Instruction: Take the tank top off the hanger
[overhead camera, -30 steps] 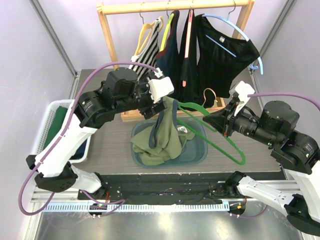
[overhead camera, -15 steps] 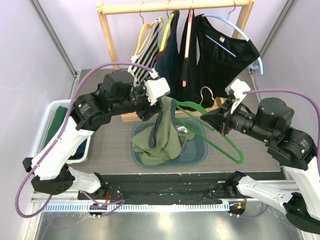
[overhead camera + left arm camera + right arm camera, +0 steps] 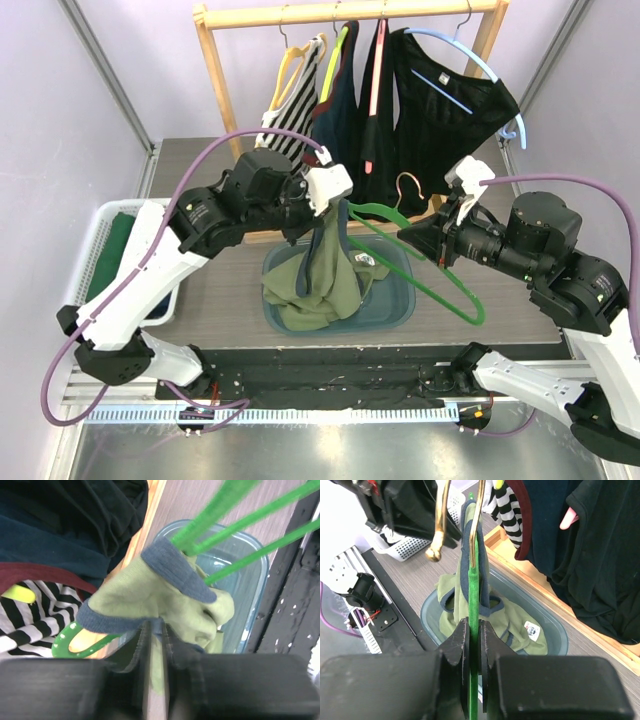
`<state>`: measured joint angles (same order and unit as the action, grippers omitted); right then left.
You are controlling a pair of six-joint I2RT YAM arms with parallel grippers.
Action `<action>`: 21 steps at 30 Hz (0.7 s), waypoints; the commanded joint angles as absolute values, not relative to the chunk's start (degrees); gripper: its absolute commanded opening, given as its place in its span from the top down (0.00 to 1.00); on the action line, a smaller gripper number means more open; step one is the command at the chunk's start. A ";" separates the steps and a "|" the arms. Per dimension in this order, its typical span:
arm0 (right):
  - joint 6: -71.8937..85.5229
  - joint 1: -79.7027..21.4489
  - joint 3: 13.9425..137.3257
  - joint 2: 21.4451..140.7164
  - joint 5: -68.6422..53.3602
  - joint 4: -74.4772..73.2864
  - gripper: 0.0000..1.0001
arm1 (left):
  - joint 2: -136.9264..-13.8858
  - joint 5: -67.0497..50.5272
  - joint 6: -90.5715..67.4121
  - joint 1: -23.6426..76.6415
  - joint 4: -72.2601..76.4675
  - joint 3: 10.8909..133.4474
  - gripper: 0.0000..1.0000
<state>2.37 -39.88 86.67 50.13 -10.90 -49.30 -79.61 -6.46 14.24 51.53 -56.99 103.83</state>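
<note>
The olive tank top (image 3: 322,282) with blue trim droops into the blue tub (image 3: 398,300), and one strap still loops over the end of the green hanger (image 3: 432,285). My left gripper (image 3: 318,212) is above the tub, shut on that strap's blue-edged fabric (image 3: 150,597), with cloth pinched between the jaws of the left gripper (image 3: 156,630). My right gripper (image 3: 416,240) is shut on the hanger's green bar (image 3: 473,580), which runs straight between the jaws of the right gripper (image 3: 474,630). The hanger's gold hook (image 3: 440,520) points up and hangs free of the rack.
Behind the tub stands a wooden rack (image 3: 350,14) with a striped top (image 3: 293,100), dark garments (image 3: 440,110) and other hangers. A white basket (image 3: 100,235) holding green cloth sits at the left. The rack's wooden base (image 3: 530,575) borders the tub.
The left gripper has closed on the tank top's strap and moved slightly lower. The right arm with the hanger has barely moved.
</note>
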 commanded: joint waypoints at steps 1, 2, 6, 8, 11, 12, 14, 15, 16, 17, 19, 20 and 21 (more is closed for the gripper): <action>3.16 -39.73 87.89 49.13 -12.39 -43.42 0.99 | -81.20 -4.31 13.80 51.77 -53.53 106.34 0.99; 3.25 -39.81 87.72 48.96 -12.39 -43.42 0.99 | -81.56 -3.87 13.71 51.85 -53.35 106.96 1.00; 3.34 -39.81 86.93 47.99 -11.69 -43.51 0.99 | -82.26 -3.69 13.27 51.94 -53.00 108.98 1.00; 3.43 -39.81 86.23 47.37 -11.25 -43.68 0.99 | -82.35 -3.43 13.27 51.94 -52.91 110.29 1.00; 3.95 -39.81 85.08 46.23 -10.73 -44.03 0.99 | -82.00 -1.24 14.32 51.86 -52.74 112.23 1.00; 4.04 -39.81 84.73 45.88 -10.64 -44.38 0.99 | -81.83 -0.53 14.76 51.86 -52.56 112.67 1.00; 4.57 -39.81 83.59 44.40 -10.02 -45.08 0.99 | -81.22 2.28 15.90 51.86 -52.30 113.46 1.00; 4.74 -39.81 83.24 43.86 -9.67 -45.35 0.99 | -81.04 2.98 16.08 51.77 -52.12 113.81 1.00; 5.01 -39.81 82.97 43.16 -9.41 -45.53 0.99 | -80.69 3.34 16.26 51.33 -52.12 113.91 1.00; 5.27 -39.90 82.19 41.94 -9.32 -45.88 0.99 | -80.42 3.34 16.00 51.07 -52.12 113.82 1.00; 5.97 -39.81 81.57 40.61 -8.97 -45.97 0.99 | -79.72 2.12 15.04 50.45 -52.29 112.77 1.00; 5.98 -39.81 81.21 40.34 -8.70 -46.05 0.99 | -79.37 0.98 13.99 49.93 -52.73 112.33 1.00; 6.15 -39.81 81.30 39.99 -8.61 -46.05 0.99 | -79.02 0.18 13.45 49.92 -53.34 111.45 1.00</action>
<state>4.49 -39.88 81.12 42.17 -9.78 -49.30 -81.93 0.71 14.98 50.98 -55.22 111.81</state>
